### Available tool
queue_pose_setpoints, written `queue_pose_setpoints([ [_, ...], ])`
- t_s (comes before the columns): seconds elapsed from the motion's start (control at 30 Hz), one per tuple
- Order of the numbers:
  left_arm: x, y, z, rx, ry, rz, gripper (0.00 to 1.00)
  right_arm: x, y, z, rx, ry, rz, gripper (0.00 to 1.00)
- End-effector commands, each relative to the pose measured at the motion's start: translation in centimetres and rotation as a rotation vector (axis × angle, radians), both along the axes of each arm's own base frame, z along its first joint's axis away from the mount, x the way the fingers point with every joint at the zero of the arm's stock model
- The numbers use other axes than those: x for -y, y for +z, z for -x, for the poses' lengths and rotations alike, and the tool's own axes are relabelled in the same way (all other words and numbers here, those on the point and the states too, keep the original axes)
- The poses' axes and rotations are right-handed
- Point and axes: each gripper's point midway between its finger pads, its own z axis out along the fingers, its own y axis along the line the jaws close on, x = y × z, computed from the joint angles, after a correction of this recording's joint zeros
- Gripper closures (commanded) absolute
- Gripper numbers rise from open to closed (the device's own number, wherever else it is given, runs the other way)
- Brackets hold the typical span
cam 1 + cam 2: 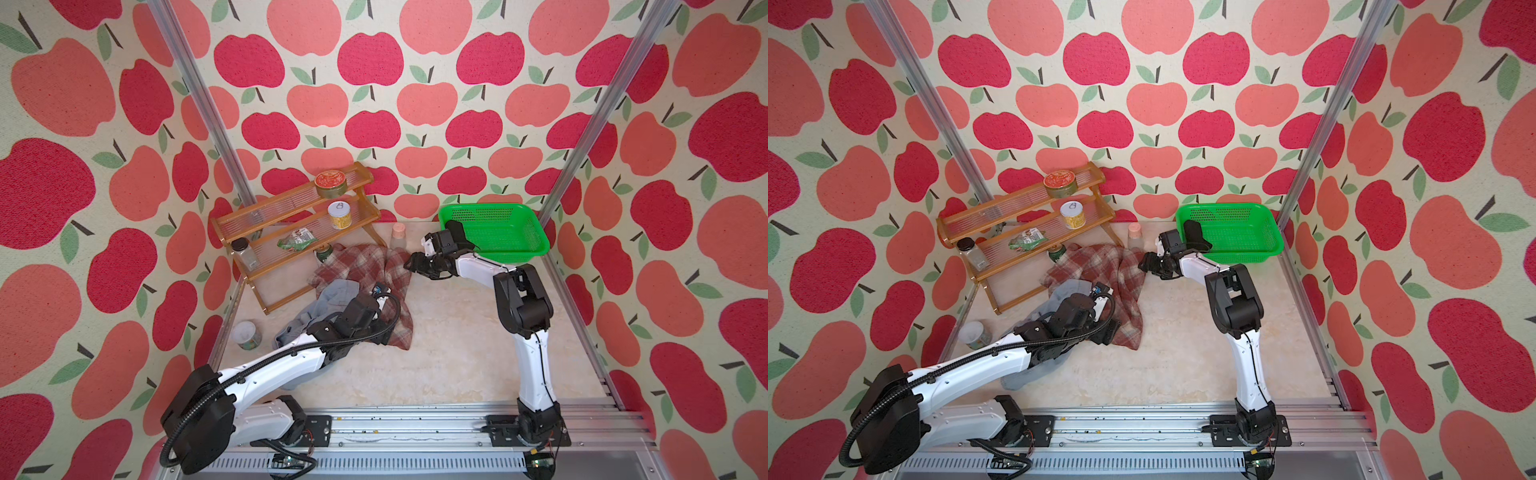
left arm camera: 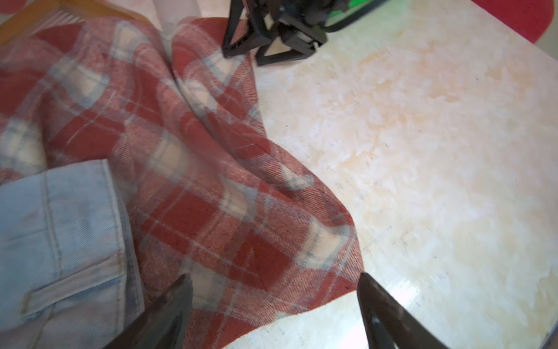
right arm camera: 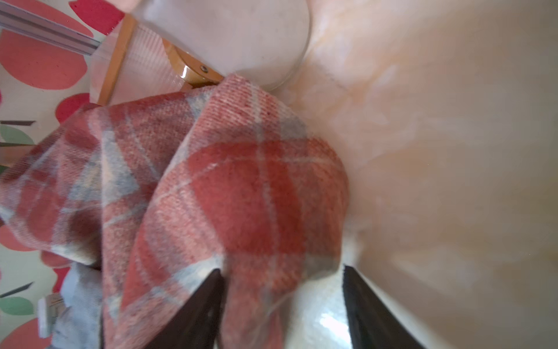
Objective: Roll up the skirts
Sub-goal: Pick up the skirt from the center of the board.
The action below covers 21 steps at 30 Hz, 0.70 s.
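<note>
Closest to me, the left arm [image 1: 257, 374] stretches low over the table [image 1: 449, 340]. Its left gripper [image 2: 273, 275] hangs with jaws wide and nothing in them, right over the near hem of the plaid skirt [image 1: 365, 266], where cloth gives way to bare tabletop. The plaid lies spread out and rumpled, with loose folds running through it and no roll started that I can see. The denim skirt [image 1: 328, 297] is bunched up on the plaid's side toward the left arm, overlapping that edge and partly hidden under the arm, and it is not rolled either. At the plaid's far corner the right gripper [image 3: 280, 269] sits with its jaws astride a raised fold. A gap shows beside one finger, so I cannot tell whether the cloth is actually pinched. Behind the plaid stands the wooden rack [image 1: 291, 216], its foot right at the cloth's far edge. Out past the right gripper's corner of the plaid is the green basket [image 1: 486, 214]. A dark shape [image 1: 1196, 237] at its near corner might be the black skirt, but I cannot tell it apart from the arm's own parts. By my reckoning the job is at an early stage: both the plaid and the denim have yet to be flattened and rolled, and the plaid looks to be the one in hand.
</note>
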Motion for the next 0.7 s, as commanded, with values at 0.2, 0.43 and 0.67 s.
queue_pose_setpoints([
  [0.2,4.2,-1.7,3.4,-0.003,-0.292,-0.095,0.05,0.2,2.9,-2.7,0.050,-0.034,-0.071,1.00],
  [0.43,5.9,-4.5,4.8,-0.047,-0.353,-0.188,0.00,2.2,6.2,-2.3,0.103,-0.034,-0.061,1.00],
  [0.67,7.7,-8.2,3.3,-0.101,-0.256,-0.268,0.00,2.6,7.5,-1.0,0.121,-0.026,-0.075,1.00],
])
